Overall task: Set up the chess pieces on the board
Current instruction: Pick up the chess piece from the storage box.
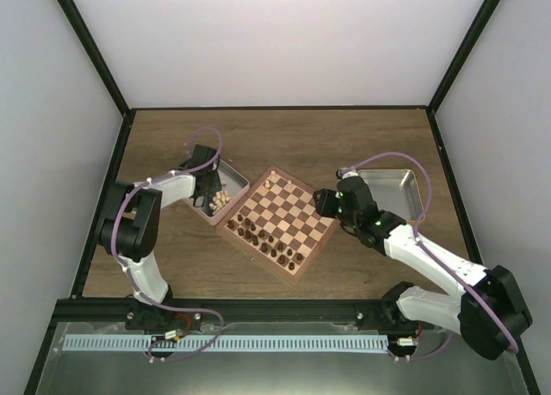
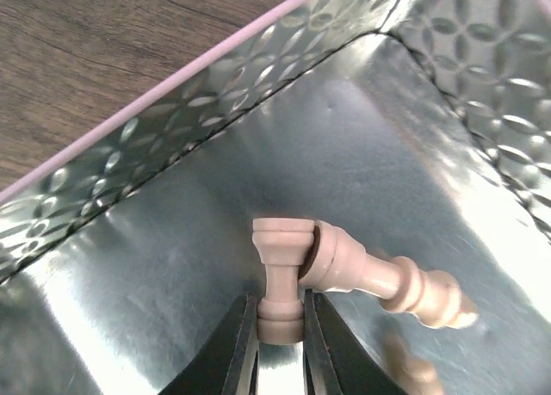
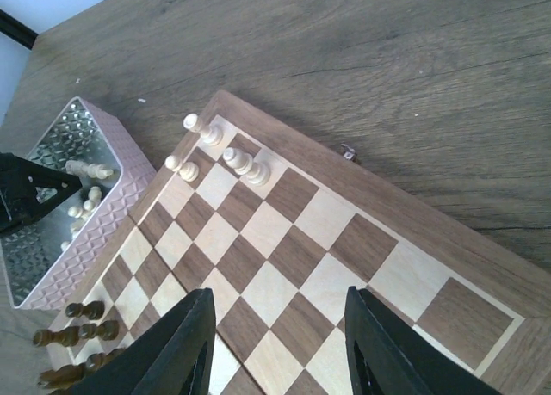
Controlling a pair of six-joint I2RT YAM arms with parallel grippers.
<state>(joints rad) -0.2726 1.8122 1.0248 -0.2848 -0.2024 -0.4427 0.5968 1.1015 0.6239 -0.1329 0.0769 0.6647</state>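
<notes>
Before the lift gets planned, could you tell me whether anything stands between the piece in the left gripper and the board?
Yes. The left gripper pinches a light piece low inside the metal tray; the tray's wall and a cluster of loose pieces lie between it and the board. A second piece lies touching it.

Overhead view spans the table (image 1: 284, 137); wrist views look close at tray (image 2: 387, 154) and board (image 3: 293, 240).

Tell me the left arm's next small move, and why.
Probably lift slowly straight up: the left end effector looks closed on a beige piece inside the tray, and a second piece touches it, so a sideways pull might drag both.
</notes>
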